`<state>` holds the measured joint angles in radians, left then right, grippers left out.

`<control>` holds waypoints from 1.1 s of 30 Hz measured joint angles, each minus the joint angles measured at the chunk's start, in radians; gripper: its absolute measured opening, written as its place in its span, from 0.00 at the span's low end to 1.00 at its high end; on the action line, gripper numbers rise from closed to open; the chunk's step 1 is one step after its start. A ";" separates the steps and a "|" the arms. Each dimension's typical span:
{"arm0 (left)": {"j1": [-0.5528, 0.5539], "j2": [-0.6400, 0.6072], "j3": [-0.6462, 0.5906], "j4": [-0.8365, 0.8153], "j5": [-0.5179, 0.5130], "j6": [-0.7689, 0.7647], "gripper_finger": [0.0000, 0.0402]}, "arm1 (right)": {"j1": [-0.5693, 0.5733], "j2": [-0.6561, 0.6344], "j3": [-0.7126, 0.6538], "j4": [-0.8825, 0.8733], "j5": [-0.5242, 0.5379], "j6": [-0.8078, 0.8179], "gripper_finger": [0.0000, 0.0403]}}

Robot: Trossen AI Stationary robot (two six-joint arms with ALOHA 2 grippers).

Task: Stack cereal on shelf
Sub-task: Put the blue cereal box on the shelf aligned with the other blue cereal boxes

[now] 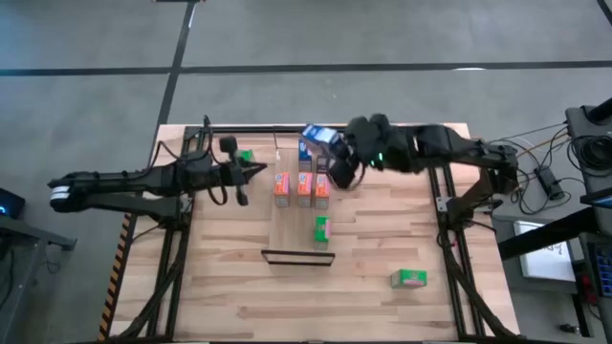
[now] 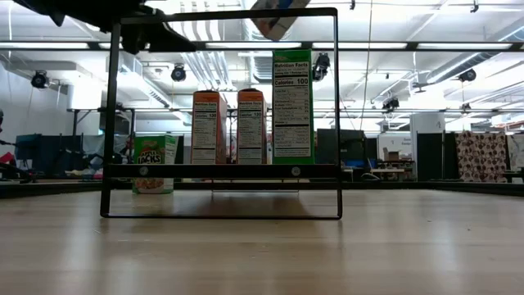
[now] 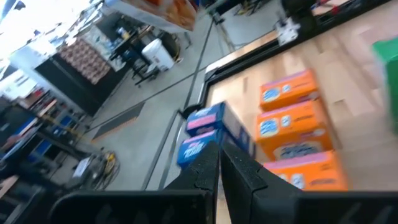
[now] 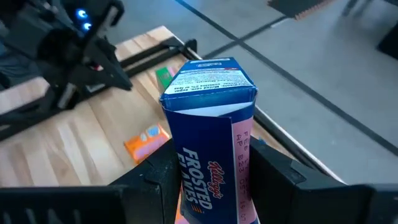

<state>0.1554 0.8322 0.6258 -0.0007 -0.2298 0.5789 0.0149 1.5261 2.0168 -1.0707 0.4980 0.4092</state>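
Note:
My right gripper (image 1: pixel 332 153) is shut on a blue cereal box (image 4: pixel 211 124), held above the far end of the shelf (image 1: pixel 287 225), a light wood panel with a dark metal lip (image 1: pixel 296 256) at its near end. Three orange boxes (image 1: pixel 303 187) stand in a row across the shelf. Blue boxes (image 3: pixel 205 130) stand behind them, and one green box (image 1: pixel 321 229) is nearer the lip. My left gripper (image 1: pixel 254 172) is shut and hovers just left of the orange row, touching nothing. The low view shows the blue box (image 2: pixel 278 16) high above the others. My right gripper pinches the blue box between its two fingers, one on each of two opposite sides (image 4: pixel 244 168). The fingers reach in from the table's right, slanting down. The box's printed end flap (image 4: pixel 208 78) points away from the wrist. The box is lifted clear and tilted above the shelf.
One green box (image 1: pixel 408 278) lies on the tabletop at the near right. Another green box (image 1: pixel 245 155) lies at the far left, beside my left arm. The shelf's dark metal frame (image 2: pixel 221 215) stands upright at its near end.

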 joint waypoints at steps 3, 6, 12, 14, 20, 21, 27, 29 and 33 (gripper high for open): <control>0.040 0.000 0.000 -0.017 0.000 -0.002 0.00 | -0.076 0.005 -0.002 0.064 -0.104 -0.066 0.36; 0.070 0.000 0.000 -0.026 0.000 -0.008 0.00 | -0.137 0.019 -0.002 0.099 -0.181 -0.113 0.36; 0.111 0.002 -0.006 -0.035 0.000 -0.017 0.00 | -0.212 0.079 0.008 0.129 -0.270 -0.201 0.36; 0.119 0.002 -0.006 -0.048 0.000 -0.022 0.00 | -0.230 0.100 0.008 0.140 -0.284 -0.230 0.36; 0.156 0.002 -0.006 -0.064 0.001 -0.023 0.00 | -0.278 0.163 0.008 0.193 -0.354 -0.314 0.36; 0.166 0.002 -0.006 -0.063 0.001 -0.023 0.00 | -0.285 0.173 0.008 0.204 -0.373 -0.319 0.36; 0.213 0.002 -0.006 -0.069 0.001 -0.013 0.00 | -0.304 0.227 0.008 0.262 -0.477 -0.310 0.36; 0.223 0.001 -0.006 -0.068 0.001 -0.001 0.00 | -0.304 0.237 0.008 0.271 -0.480 -0.300 0.36; 0.232 0.000 -0.006 -0.067 0.001 0.032 0.00 | -0.303 0.262 0.009 0.270 -0.480 -0.280 0.36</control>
<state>0.3870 0.8322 0.6193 -0.0681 -0.2292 0.6106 -0.2886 1.7880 2.0262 -0.8002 0.0176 0.1295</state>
